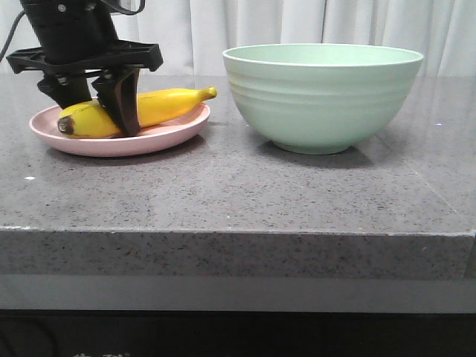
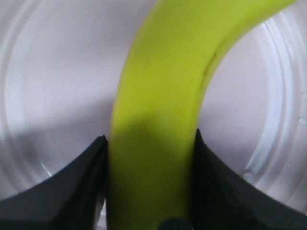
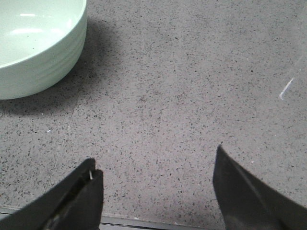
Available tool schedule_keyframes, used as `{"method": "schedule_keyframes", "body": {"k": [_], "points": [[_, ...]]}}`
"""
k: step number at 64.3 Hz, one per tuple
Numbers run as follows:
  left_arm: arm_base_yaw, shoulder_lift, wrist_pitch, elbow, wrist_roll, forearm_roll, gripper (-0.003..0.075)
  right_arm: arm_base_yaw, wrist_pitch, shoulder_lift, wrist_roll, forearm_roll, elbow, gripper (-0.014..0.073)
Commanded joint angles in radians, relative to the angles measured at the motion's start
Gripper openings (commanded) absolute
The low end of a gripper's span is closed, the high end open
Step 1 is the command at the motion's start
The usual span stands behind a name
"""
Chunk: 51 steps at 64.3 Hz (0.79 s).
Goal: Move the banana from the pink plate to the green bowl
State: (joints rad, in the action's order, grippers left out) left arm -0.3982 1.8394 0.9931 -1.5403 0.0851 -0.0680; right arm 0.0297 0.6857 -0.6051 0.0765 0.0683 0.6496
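Observation:
The yellow banana (image 1: 167, 105) lies on the pink plate (image 1: 171, 134) at the left of the table, its dark end to the left and its stem to the right. My left gripper (image 1: 100, 119) reaches down onto the plate and is shut on the banana's middle; in the left wrist view the banana (image 2: 158, 120) fills the gap between both black fingers (image 2: 76, 187), with the plate (image 2: 53, 81) beneath. The green bowl (image 1: 322, 95) stands to the right of the plate and is empty as far as I can see. My right gripper (image 3: 156, 179) is open and empty above bare table, with the bowl (image 3: 38, 43) off to one side.
The table (image 1: 238, 193) is grey speckled stone with a straight front edge. White curtains (image 1: 297, 22) hang behind it. A strip of bare table separates the plate from the bowl.

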Motion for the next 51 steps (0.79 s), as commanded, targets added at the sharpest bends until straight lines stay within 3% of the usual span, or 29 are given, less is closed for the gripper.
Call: {"method": "schedule_keyframes", "body": {"k": [1, 25, 51], "points": [[-0.009, -0.052, -0.018, -0.031, 0.008, -0.012, 0.0181, -0.001, -0.068, -0.008, 0.001, 0.0, 0.029, 0.0508], [-0.009, -0.139, 0.023, -0.088, 0.004, -0.005, 0.016, -0.001, -0.07, -0.008, 0.001, 0.0, 0.029, 0.0508], [-0.007, -0.43, -0.033, -0.006, -0.071, -0.008, 0.016, -0.001, -0.085, -0.008, 0.001, 0.0, 0.029, 0.0508]]}}
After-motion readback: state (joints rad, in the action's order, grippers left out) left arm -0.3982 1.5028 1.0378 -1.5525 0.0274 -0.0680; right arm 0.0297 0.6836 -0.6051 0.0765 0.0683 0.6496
